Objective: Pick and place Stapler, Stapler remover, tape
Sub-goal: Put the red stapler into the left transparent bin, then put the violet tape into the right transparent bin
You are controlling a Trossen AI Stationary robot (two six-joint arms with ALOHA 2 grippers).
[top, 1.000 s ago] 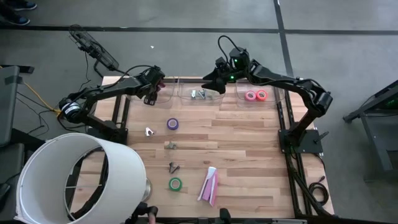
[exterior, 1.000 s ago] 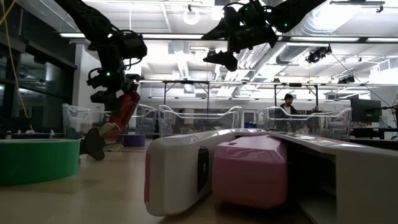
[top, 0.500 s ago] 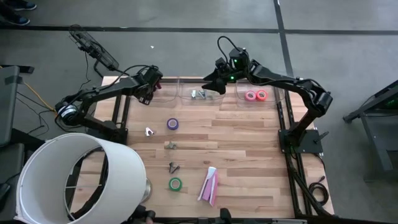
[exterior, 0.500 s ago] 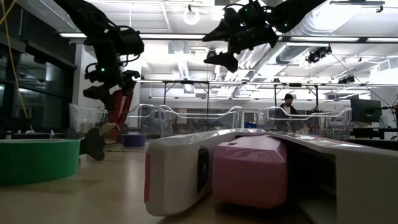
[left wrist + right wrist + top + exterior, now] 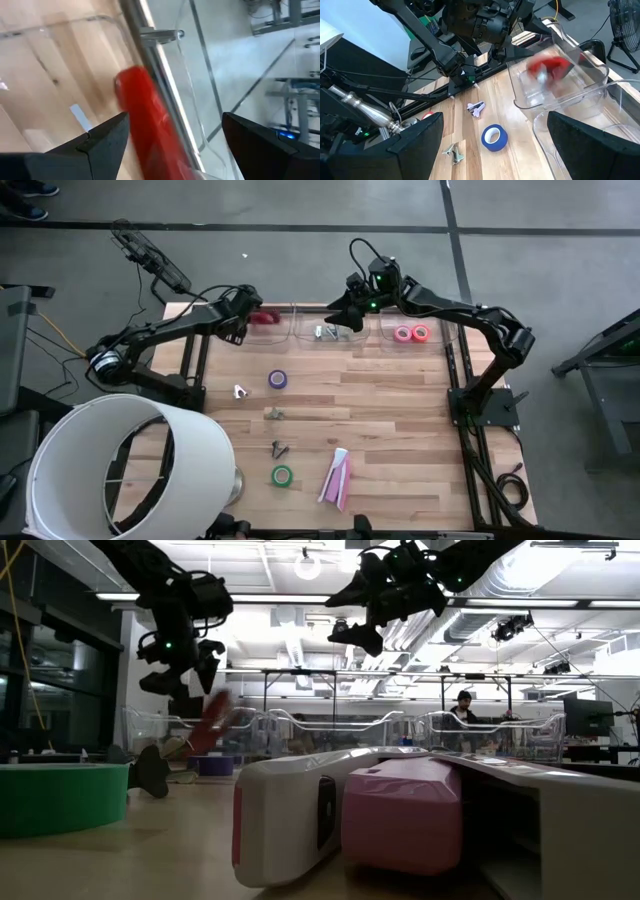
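Big open workshop with ceiling lights behind, and a wooden tabletop (image 5: 400, 410) with three clear bins along the far edge. The left end effector (image 5: 240, 315) hung over the left bin (image 5: 270, 330) with its fingers spread and nothing between them, and the red stapler (image 5: 264, 317) was blurred in the air beneath it, so I'd guess it was dropping rather than held. The right end effector (image 5: 345, 308) hovered over the middle bin (image 5: 310, 335), also wide open and empty, with small metal staple removers (image 5: 325, 332) lying below it.

Sorting looked like one kind per bin: the pink and red-orange tape rolls (image 5: 411, 333) sat in the right bin. Out on the wood were the purple tape (image 5: 278, 380), the green tape (image 5: 282, 475), a pink and white stapler (image 5: 336, 477) near the front edge, and a few more removers (image 5: 276, 414) scattered between. So I'd say roughly halfway, with plenty left to pick up.
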